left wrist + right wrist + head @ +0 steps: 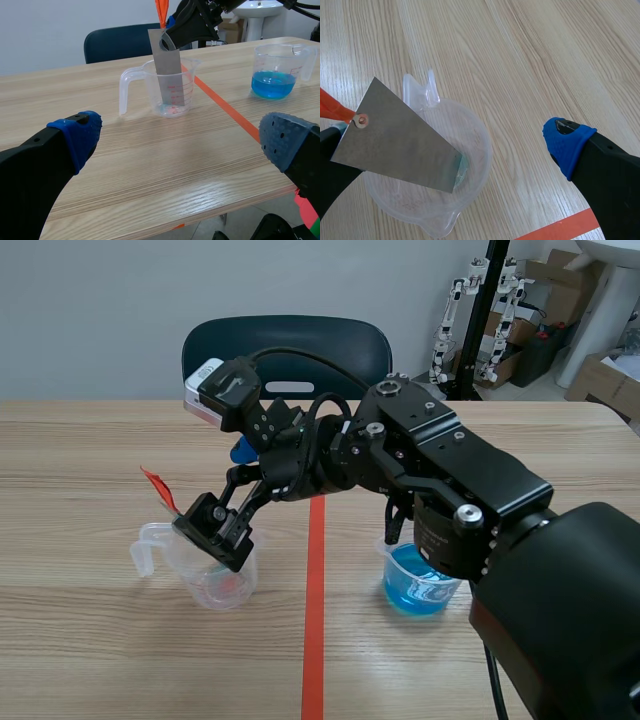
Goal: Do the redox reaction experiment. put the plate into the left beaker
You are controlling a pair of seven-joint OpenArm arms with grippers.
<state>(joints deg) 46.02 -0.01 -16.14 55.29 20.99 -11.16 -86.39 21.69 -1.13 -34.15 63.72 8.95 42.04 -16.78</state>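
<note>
The left beaker (215, 578) is clear plastic with a handle and stands left of the tape line. A grey metal plate (395, 140) stands tilted inside this beaker (470, 165), its lower end at the bottom. An orange tag (158, 485) hangs from the plate's top hole. My right gripper (215, 535) hovers over the beaker with its fingers wide apart. One finger is at the plate's top edge and the other is well clear. From the left wrist view the plate (168, 70) leans in the beaker (170, 87) under the right gripper (187, 30). My left gripper (181, 140) is open near the table's front edge.
A second beaker (420, 585) with blue liquid stands right of the orange tape line (315, 610), under my right arm. It also shows in the left wrist view as the blue beaker (274, 75). A dark chair (290, 350) stands behind the table.
</note>
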